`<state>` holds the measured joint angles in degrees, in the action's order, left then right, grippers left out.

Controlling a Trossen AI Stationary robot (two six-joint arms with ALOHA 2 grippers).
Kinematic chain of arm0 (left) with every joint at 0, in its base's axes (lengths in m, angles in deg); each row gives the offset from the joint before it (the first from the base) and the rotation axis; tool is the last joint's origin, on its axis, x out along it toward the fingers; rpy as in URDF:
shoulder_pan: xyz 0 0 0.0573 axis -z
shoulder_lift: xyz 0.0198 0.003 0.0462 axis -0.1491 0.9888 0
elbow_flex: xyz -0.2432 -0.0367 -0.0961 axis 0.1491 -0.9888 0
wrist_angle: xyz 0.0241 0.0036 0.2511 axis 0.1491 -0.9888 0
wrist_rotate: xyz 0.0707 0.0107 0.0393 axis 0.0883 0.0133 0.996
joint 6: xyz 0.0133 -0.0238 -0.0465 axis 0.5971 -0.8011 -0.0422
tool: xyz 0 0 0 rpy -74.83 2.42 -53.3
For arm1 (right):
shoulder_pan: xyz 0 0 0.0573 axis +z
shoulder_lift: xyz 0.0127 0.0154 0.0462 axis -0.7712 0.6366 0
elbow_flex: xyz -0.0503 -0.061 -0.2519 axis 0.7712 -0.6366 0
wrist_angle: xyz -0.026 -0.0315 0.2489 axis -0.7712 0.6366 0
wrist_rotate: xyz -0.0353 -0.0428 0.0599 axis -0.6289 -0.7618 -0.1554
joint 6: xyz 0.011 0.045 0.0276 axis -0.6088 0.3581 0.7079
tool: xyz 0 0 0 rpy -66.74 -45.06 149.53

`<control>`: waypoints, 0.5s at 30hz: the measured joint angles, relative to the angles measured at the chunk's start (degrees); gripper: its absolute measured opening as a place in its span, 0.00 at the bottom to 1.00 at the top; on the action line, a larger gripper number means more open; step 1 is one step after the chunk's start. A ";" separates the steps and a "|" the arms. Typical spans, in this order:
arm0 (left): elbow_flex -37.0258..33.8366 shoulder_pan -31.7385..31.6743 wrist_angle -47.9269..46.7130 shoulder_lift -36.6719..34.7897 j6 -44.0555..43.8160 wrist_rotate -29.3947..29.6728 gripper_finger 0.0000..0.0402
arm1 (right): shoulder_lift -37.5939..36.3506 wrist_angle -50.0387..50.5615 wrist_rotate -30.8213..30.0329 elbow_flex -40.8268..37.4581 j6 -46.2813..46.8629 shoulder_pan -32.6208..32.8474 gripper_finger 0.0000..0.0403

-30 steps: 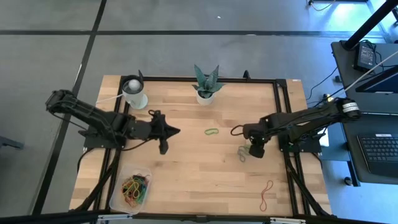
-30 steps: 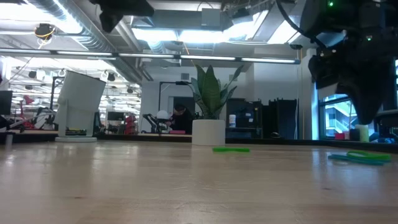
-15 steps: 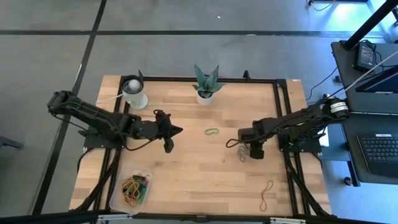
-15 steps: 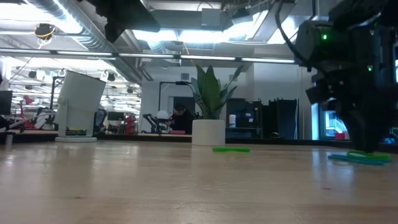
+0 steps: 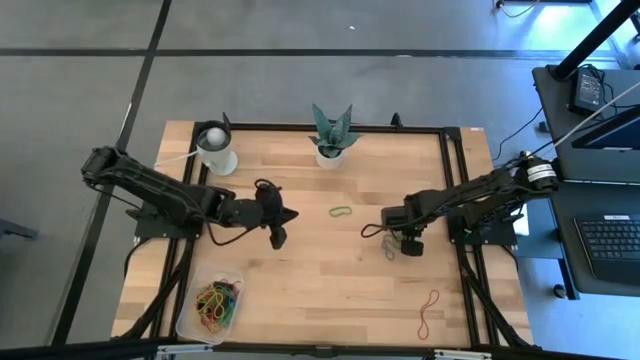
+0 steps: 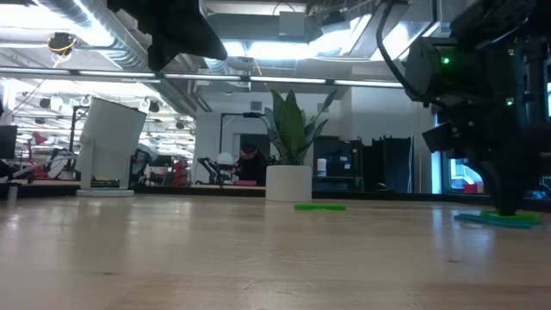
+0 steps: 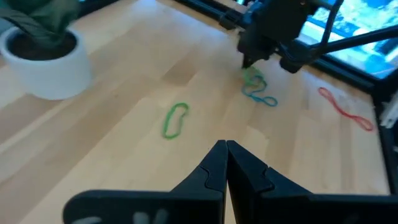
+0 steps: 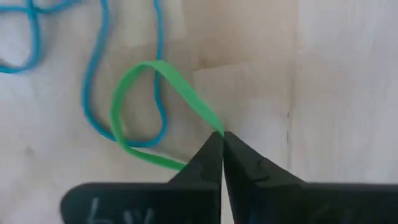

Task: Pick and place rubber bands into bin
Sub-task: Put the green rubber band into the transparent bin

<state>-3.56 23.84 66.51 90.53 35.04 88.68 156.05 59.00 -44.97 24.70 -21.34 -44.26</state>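
Right wrist view: right hand (image 8: 222, 138) down on surface (image 8: 336, 74), fingertips pinched on green rubber band (image 8: 134, 112) tangled with blue band (image 8: 93, 81). Left hand (image 7: 225, 149) closed, empty, mid-surface. Bin (image 5: 208, 305) near front-left corner.

You have a light wooden desk (image 5: 300, 270) with a black frame along its edges. Take the white plant pot (image 5: 329, 154) as your landmark: it stands at the middle of the desk's far edge and holds a spiky green plant (image 5: 331, 128). Along that same edge, toward the left corner, you'll see a white cylindrical cup (image 5: 216, 150). Well off to the pot's right, past the desk's edge, a laptop (image 5: 610, 240) sits on a separate dark surface.
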 joint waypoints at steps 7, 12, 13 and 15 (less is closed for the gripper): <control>0.00 0.00 5.22 2.39 0.48 -1.53 0.01 | -5.13 3.41 0.62 2.48 3.11 0.02 0.01; 0.00 -0.08 6.63 3.40 2.44 -1.53 0.01 | -12.17 6.06 0.56 4.49 4.87 0.04 0.02; 0.00 -0.16 6.73 3.40 2.47 -1.51 0.01 | -13.74 6.15 0.52 4.99 5.28 0.04 0.01; 0.00 -0.27 6.70 3.42 2.47 -1.47 0.01 | -16.93 6.32 0.40 5.82 6.15 0.04 0.01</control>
<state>-3.56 23.57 73.22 93.95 37.51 87.21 139.12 65.33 -44.56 30.51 -15.20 -44.22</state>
